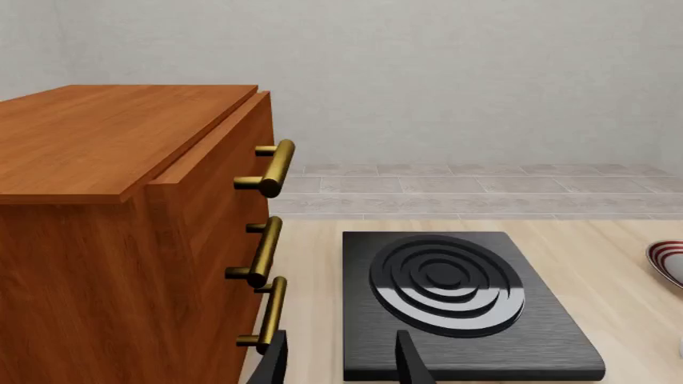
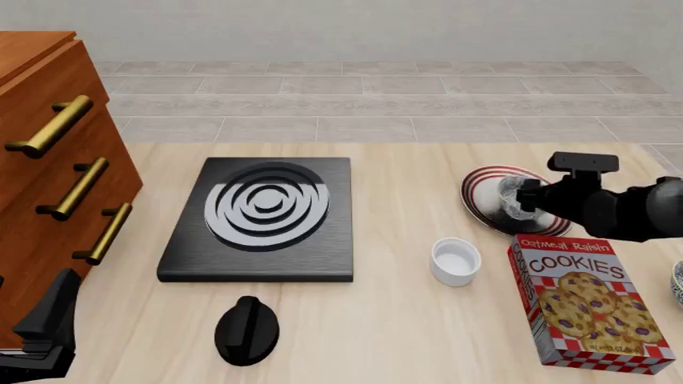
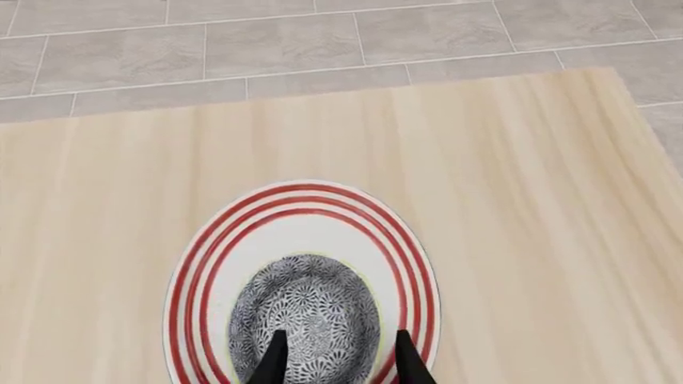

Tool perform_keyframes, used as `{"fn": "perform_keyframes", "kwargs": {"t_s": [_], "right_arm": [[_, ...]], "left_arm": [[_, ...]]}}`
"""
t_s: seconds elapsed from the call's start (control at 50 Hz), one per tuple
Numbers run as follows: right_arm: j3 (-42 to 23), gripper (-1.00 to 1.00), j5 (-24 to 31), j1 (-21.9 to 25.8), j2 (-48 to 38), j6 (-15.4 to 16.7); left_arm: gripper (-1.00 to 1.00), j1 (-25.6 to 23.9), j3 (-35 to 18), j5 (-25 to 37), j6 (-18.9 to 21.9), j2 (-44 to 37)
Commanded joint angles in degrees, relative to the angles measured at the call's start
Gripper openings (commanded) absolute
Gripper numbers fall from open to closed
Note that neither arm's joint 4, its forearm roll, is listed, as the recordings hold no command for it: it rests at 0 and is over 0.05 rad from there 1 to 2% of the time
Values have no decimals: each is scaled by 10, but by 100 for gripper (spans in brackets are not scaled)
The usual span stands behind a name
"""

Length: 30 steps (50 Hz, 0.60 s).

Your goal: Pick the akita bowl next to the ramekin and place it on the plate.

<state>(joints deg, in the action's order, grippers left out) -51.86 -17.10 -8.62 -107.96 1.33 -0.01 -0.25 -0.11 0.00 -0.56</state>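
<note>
The akita bowl (image 3: 304, 308), speckled grey-white with a dark pattern, rests in the middle of the red-striped plate (image 3: 192, 272). My right gripper (image 3: 341, 364) hovers just above it, open; one fingertip is over the bowl's inside and the other is outside its rim. In the front view the bowl (image 2: 497, 200) and plate (image 2: 482, 178) lie at the right rear of the table, partly hidden by the right gripper (image 2: 523, 196). The white ramekin (image 2: 456, 262) stands nearer, in front of the plate. My left gripper (image 1: 341, 368) is open and empty, low beside the cabinet.
A black stove plate (image 2: 264, 216) lies mid-table with a black knob (image 2: 246, 330) in front of it. A wooden cabinet (image 2: 43, 160) with brass handles fills the left side. A cookies box (image 2: 593, 300) lies right of the ramekin. Another bowl's edge (image 2: 677, 284) shows at far right.
</note>
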Motion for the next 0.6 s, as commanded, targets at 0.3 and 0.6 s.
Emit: {"fn": "perform_keyframes", "kwargs": {"t_s": [0.3, 0.6], "right_arm": [[-7, 100, 23, -1, 29, 1], [-5, 100, 53, -5, 85, 5]], "left_arm": [[100, 0, 0, 0, 0, 0], [100, 0, 0, 0, 0, 0]]}}
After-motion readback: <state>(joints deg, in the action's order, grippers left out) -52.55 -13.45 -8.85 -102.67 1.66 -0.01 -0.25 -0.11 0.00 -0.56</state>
